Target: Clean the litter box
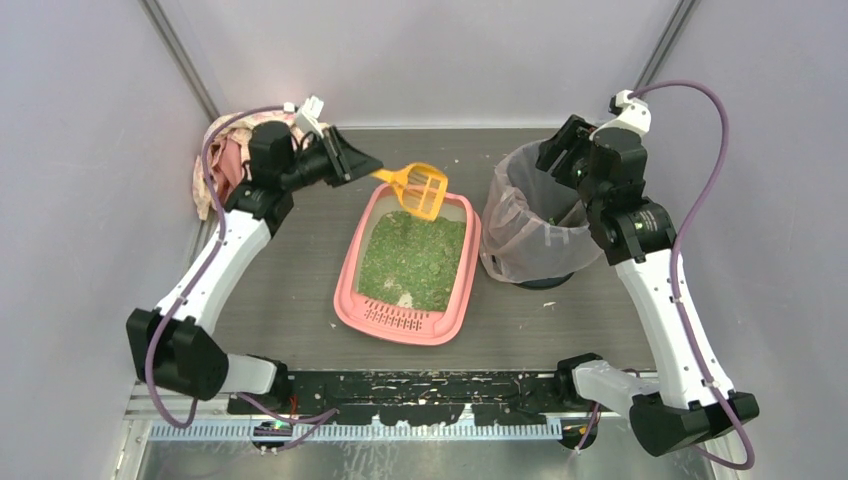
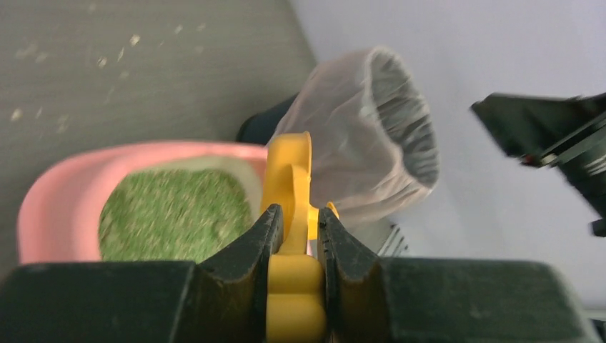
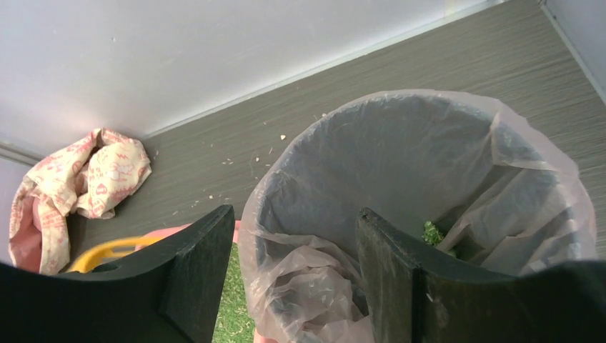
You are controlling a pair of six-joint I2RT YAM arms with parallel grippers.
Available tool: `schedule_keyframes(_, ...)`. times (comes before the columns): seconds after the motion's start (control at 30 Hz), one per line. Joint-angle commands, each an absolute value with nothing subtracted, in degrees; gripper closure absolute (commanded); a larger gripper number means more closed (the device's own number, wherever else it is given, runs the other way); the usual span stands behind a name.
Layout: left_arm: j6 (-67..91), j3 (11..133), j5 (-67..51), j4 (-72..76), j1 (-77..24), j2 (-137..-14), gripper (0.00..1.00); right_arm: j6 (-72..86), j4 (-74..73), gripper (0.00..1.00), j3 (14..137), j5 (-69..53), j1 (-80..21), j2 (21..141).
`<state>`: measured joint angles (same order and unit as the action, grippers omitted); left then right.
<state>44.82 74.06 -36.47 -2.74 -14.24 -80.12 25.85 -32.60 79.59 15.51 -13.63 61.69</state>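
The pink litter box [image 1: 350, 285] lies mid-table with green granules [image 1: 412, 258] inside and its grate lip toward me. It also shows in the left wrist view [image 2: 57, 193]. My left gripper [image 1: 362, 165] is shut on the handle of a yellow slotted scoop [image 1: 422, 188], held above the box's far end. The handle [image 2: 293, 214] sits between the fingers [image 2: 246, 246]. My right gripper [image 1: 562, 160] is open and empty, held over the far rim of the dark round bin [image 1: 530, 215] with its bag liner [image 3: 400, 186].
A crumpled patterned cloth [image 1: 222, 160] lies in the back left corner, also in the right wrist view [image 3: 78, 179]. Green litter [image 3: 432, 234] lies inside the bin. Small crumbs are scattered on the grey table [image 1: 300, 260]. Walls close in left, right and behind.
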Motion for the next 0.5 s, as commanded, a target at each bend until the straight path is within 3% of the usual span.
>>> schedule_keyframes(0.0, 34.2, 68.1, -27.7, -16.7, -15.8, -74.8, 1.0, 27.5, -28.2, 0.32, 80.0, 13.4, -13.4, 63.1)
schedule_keyframes(0.47, 35.5, 57.7, -8.7, -20.2, -22.4, -71.9, 1.0, 30.5, -28.3, 0.32, 77.6, 11.4, -13.4, 63.9)
